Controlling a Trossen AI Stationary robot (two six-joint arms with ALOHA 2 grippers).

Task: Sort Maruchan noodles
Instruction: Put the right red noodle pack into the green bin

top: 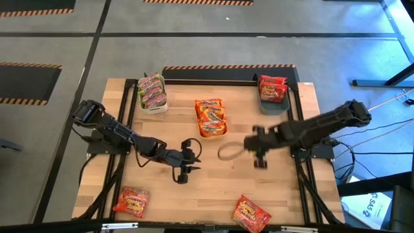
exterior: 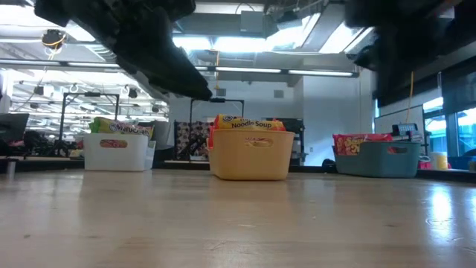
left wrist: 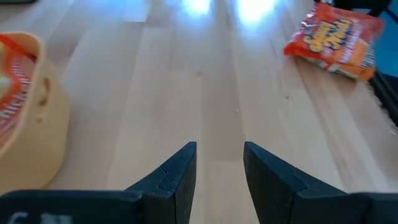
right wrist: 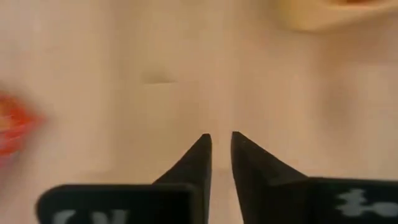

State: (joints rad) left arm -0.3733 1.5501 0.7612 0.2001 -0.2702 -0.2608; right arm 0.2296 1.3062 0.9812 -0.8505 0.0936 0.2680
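Right gripper point(top: 260, 155) over mid-desk point(top: 213, 188), fingers nearly closed, grasping nothing we can see. Left gripper point(top: 183, 169) hovers near it, part open, empty. Three bins along the far edge, one per kind, which looks like the sorting scheme: white bin point(top: 152, 103) with green-pink packets, yellow bin point(top: 212, 133) with orange ones, blue bin point(top: 272, 103) with red ones. Two loose packets at the near edge, unsorted: left packet point(top: 132, 200), right packet point(top: 251, 214).

Readable text at this moment

I can read "Noodle Soup" on the orange-yellow packet point(exterior: 249, 124) that stands in the yellow bin point(exterior: 251, 157) in the low view. Print on the other packets is too small for me.
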